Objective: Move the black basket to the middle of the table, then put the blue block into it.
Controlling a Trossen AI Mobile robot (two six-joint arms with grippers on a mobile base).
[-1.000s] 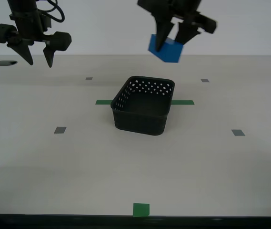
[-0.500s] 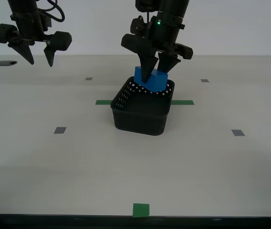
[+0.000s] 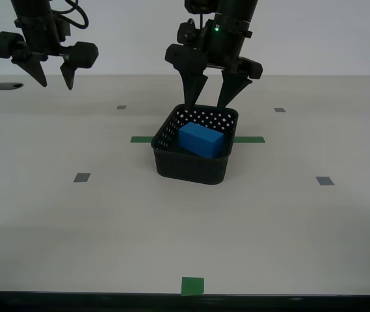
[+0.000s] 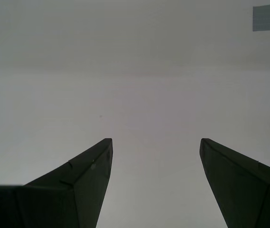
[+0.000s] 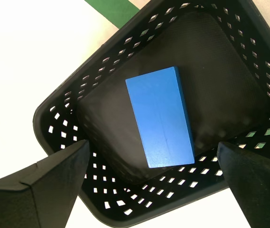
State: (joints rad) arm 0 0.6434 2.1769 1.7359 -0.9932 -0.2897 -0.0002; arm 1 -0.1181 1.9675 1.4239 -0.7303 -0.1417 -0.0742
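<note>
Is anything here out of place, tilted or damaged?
Nothing stands out. The blue block lies inside the black basket, which stands upright and intact on the table. My first gripper is open above it.

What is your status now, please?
First pincer open above basket. Second pincer open, empty, off to the exterior view's left. Block lies flat in basket. Nothing in the way.

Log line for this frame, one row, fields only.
blue block: inside black basket | my first gripper: open above basket | my second gripper: open, empty, over table
</note>
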